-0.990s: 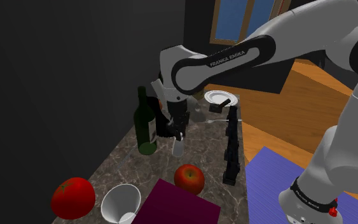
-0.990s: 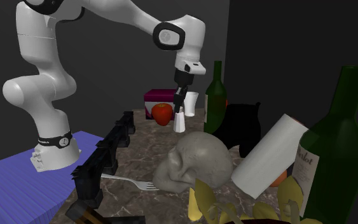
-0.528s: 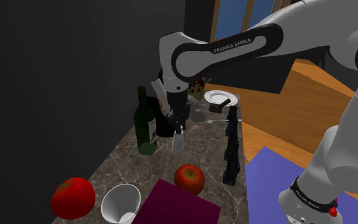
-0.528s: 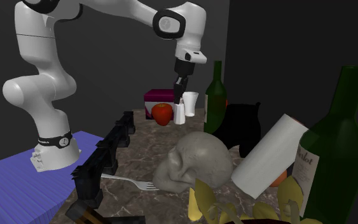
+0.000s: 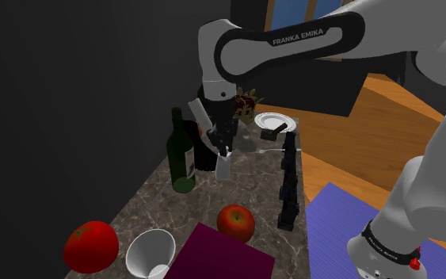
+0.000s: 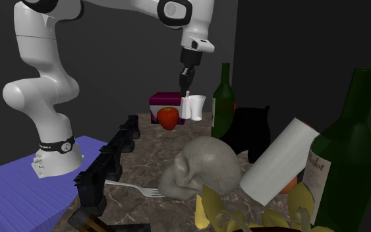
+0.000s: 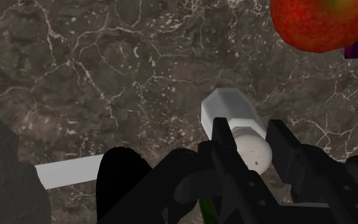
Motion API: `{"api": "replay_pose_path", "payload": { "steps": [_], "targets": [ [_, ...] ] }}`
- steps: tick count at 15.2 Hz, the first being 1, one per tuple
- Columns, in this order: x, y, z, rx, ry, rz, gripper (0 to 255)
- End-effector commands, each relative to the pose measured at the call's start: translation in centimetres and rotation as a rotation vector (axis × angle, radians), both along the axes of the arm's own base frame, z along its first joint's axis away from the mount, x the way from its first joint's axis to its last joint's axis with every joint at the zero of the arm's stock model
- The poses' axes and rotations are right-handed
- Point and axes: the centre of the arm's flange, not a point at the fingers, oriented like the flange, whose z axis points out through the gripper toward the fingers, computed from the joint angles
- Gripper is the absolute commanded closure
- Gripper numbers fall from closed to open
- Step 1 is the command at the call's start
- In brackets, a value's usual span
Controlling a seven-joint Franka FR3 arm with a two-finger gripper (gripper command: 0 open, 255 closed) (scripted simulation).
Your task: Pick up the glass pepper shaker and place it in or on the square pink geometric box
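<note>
My gripper (image 5: 220, 150) is shut on the top of a small white pepper shaker (image 5: 222, 167), which hangs above the marble counter. In the second exterior view the gripper (image 6: 185, 90) holds the shaker (image 6: 186, 109) level with the white cup (image 6: 198, 107). The wrist view shows both black fingers (image 7: 222, 137) clasping the shaker (image 7: 233, 119) by its rounded cap. The pink box (image 5: 222, 254) lies flat at the counter's near end, past a red apple (image 5: 235, 222); its side (image 6: 163, 102) appears behind the apple (image 6: 169, 117).
A dark wine bottle (image 5: 183, 157) stands close beside the shaker. A black rack (image 5: 290, 182) runs along the counter's edge. A tomato (image 5: 91, 246) and white cup (image 5: 151, 254) sit near the box. A skull (image 6: 203, 165), fork (image 6: 142, 190) and paper roll (image 6: 279, 161) lie farther off.
The arm has risen, lifting the shaker off the counter and carrying it slightly toward the apple and box. The fingers stay closed on it.
</note>
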Motion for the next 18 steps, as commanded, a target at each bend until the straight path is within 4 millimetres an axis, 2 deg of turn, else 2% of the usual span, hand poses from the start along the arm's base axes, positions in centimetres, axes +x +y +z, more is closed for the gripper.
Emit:
{"api": "replay_pose_path", "payload": {
  "steps": [1, 18],
  "targets": [
    [0.0, -0.1, 1.0, 0.000, 0.000, 0.000, 255],
    [0.0, -0.1, 10.0, 0.000, 0.000, 0.000, 255]
  ]
}}
